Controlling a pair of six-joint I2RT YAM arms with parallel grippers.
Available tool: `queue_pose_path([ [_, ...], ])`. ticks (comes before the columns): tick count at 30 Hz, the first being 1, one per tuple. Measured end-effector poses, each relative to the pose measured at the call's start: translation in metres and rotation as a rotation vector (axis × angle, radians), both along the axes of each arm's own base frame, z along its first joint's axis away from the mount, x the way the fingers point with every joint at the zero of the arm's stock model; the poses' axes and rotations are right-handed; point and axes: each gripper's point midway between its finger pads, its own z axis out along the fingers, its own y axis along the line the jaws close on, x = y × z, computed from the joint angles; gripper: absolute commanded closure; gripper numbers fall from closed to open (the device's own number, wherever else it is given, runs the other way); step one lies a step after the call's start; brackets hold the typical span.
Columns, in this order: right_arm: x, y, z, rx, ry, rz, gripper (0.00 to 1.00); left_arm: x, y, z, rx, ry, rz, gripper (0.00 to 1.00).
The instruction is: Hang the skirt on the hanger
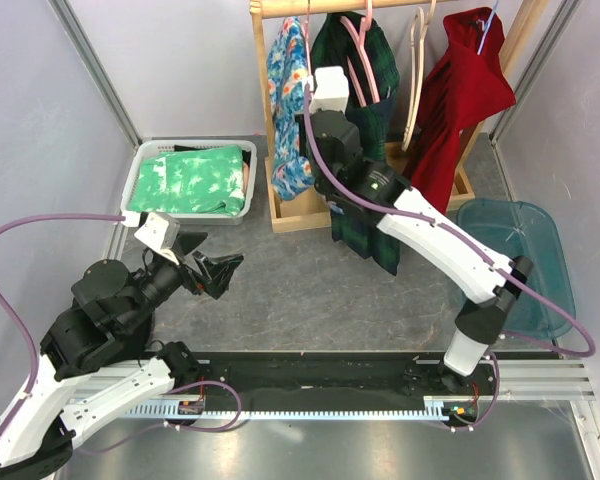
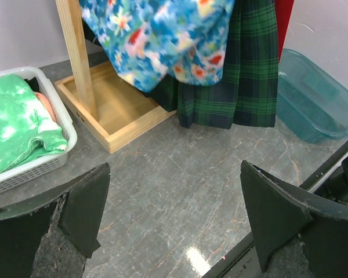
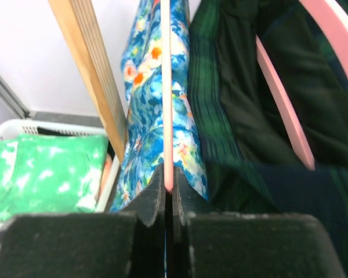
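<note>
Right tool [image 3: 168,186] clamped shut on pink hanger [image 3: 167,87], apparently steadying it under the floral garment [image 3: 142,116]; left tool [image 2: 173,194] fully open, empty.

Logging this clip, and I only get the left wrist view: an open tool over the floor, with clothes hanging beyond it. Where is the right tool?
Observer: The right tool is up beside the wooden rack, shut on a pink hanger that its camera sees edge-on.
Operator: Is anything on that hanger?
Observer: The floral garment lies on both sides of it, so it appears to hang from that hanger.
Operator: Is any hanger free?
Observer: Yes. A bare cream hanger hangs between the plaid garment and the red garment.
</note>
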Motion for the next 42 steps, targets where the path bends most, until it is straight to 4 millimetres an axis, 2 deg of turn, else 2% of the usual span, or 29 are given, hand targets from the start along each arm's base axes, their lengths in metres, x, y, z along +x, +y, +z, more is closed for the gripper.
queue_pose_path([
  [4, 0.024, 0.009, -0.004, 0.002, 0.002, 0.007, 1.0, 0.001, 0.0, -0.001, -0.005, 0.006, 0.007, 0.02],
  [10, 0.052, 0.019, -0.053, -0.059, 0.093, 0.037, 1.0, 0.003, 0.002, -0.004, -0.013, 0.02, 0.025, 0.02],
  [13, 0.06, 0.022, -0.061, -0.053, 0.106, 0.048, 1.0, 0.004, 0.003, -0.004, -0.018, 0.025, 0.037, 0.02],
  [14, 0.06, 0.021, -0.061, -0.048, 0.107, 0.05, 0.94, 0.004, 0.003, -0.004, -0.02, 0.028, 0.04, 0.01],
  [15, 0.059, 0.021, -0.059, -0.04, 0.106, 0.054, 0.8, 0.004, 0.003, -0.005, -0.021, 0.031, 0.043, 0.01],
  [16, 0.058, 0.022, -0.059, -0.034, 0.107, 0.059, 0.52, 0.005, 0.004, -0.006, -0.022, 0.033, 0.049, 0.01],
  [19, 0.052, 0.019, -0.054, -0.008, 0.105, 0.066, 0.21, 0.008, 0.007, -0.008, -0.025, 0.043, 0.081, 0.0],
  [22, 0.038, 0.009, -0.043, 0.012, 0.098, 0.08, 0.02, 0.013, 0.013, -0.012, -0.029, 0.062, 0.13, 0.0],
  [25, 0.019, -0.008, -0.023, 0.045, 0.074, 0.097, 0.02, 0.018, 0.017, -0.017, -0.025, 0.089, 0.175, 0.01],
  [28, -0.011, -0.033, -0.001, 0.093, 0.048, 0.121, 0.02, 0.022, 0.018, -0.023, -0.025, 0.119, 0.21, 0.01],
  [31, -0.046, -0.063, 0.002, 0.133, 0.044, 0.143, 0.02, 0.024, 0.018, -0.031, -0.027, 0.153, 0.235, 0.0],
  [33, -0.071, -0.085, -0.015, 0.147, 0.068, 0.15, 0.02, 0.026, 0.016, -0.04, -0.027, 0.182, 0.246, 0.0],
  [35, -0.093, -0.105, -0.04, 0.152, 0.103, 0.148, 0.02, 0.026, 0.014, -0.053, -0.018, 0.219, 0.254, 0.0],
  [42, -0.149, -0.158, -0.131, 0.154, 0.243, 0.112, 0.02, 0.027, 0.009, -0.088, -0.016, 0.322, 0.278, 0.0],
])
